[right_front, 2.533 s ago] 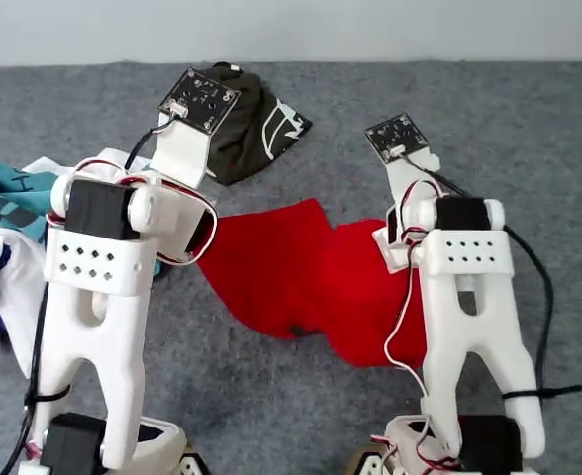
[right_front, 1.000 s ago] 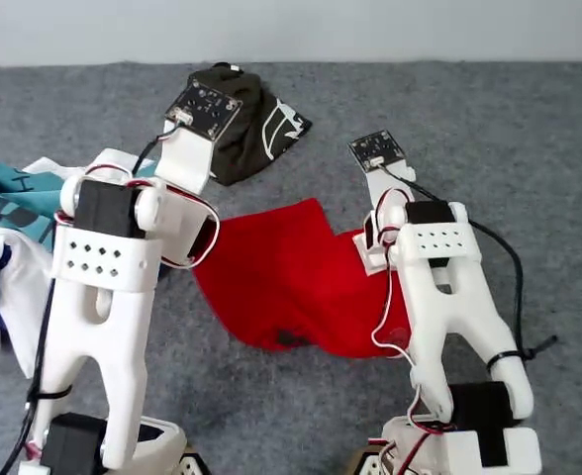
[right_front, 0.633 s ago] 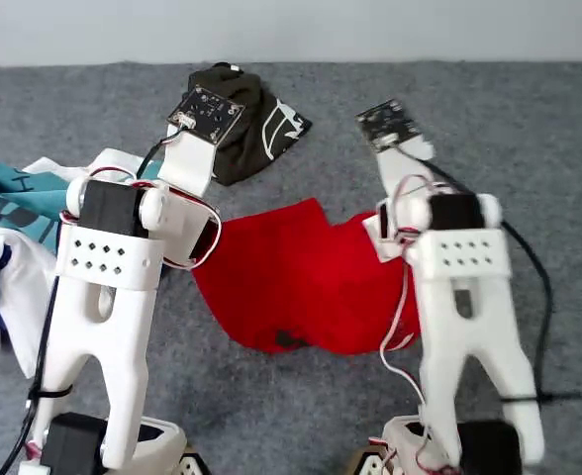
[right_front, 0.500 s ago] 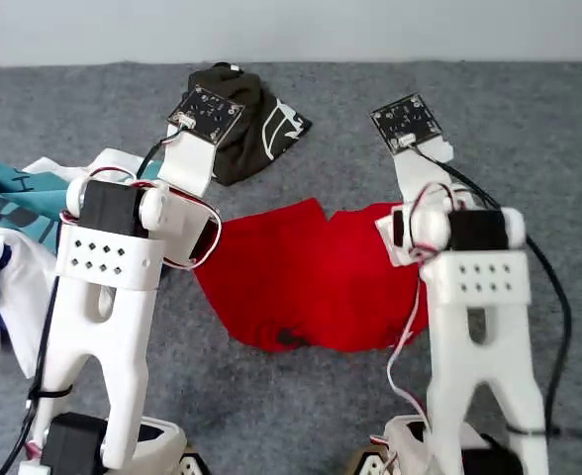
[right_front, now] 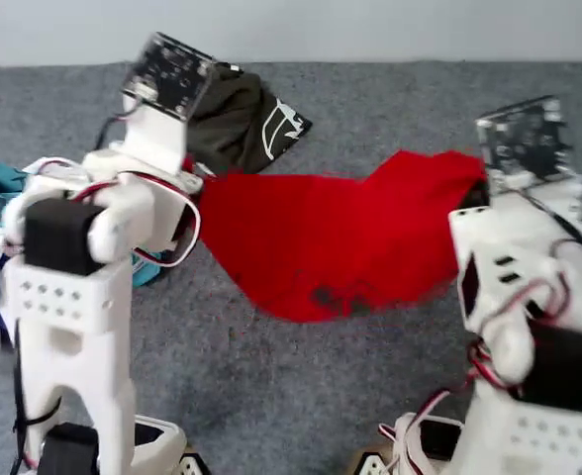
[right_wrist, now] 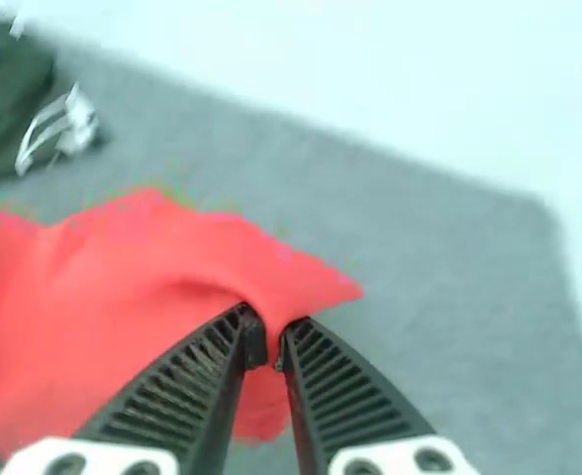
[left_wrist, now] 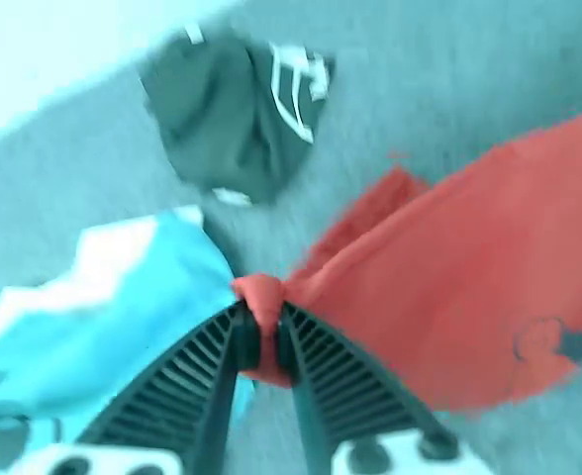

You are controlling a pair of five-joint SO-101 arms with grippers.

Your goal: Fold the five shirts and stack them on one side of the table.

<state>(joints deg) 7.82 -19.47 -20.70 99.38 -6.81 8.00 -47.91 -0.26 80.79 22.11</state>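
Red shirt (right_front: 340, 237), now spread between tools (left_wrist: 261, 325) (right_wrist: 266, 338)

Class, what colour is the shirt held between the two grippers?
The shirt is red, clearest in the high view.

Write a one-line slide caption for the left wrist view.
Left gripper pinches a corner of the red shirt; teal shirt and dark shirt lie nearby.

Matt cloth was noted for the red shirt (right_front: 340, 237), rough grey fabric for the surface (right_front: 271, 396), ribbed black plastic for the left end effector (left_wrist: 262, 323).
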